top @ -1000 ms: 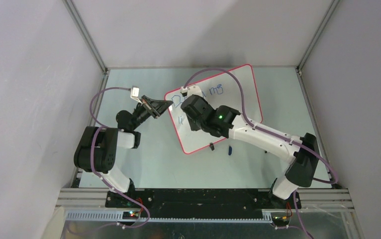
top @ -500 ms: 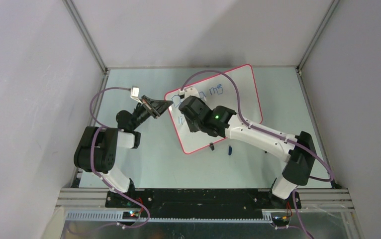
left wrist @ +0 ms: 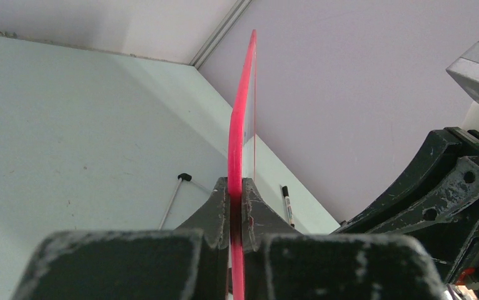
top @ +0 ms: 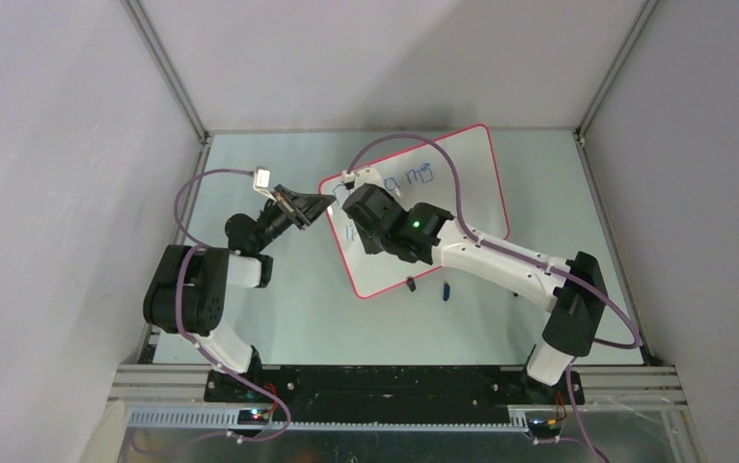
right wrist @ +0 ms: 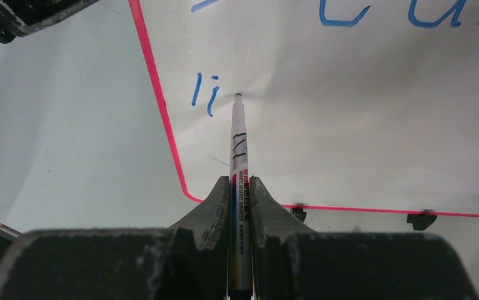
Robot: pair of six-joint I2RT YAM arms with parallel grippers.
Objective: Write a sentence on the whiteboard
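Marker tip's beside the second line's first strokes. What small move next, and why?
Probably draw the marker tip into the next letter's stroke, just right of the "li". The tip sits in bare white beside those strokes, the right pincer grips it, and the left pincer clamps the board.

On the whiteboard (right wrist: 362,137) I read blue handwriting (right wrist: 203,94). The lower line begins "li". Only the bottoms of the upper line's letters show here. From above, its end looks like "mg". The marker (right wrist: 239,156) in my right claw (right wrist: 240,182) says "WHITE BOARD MARKER"; its other print is too small.
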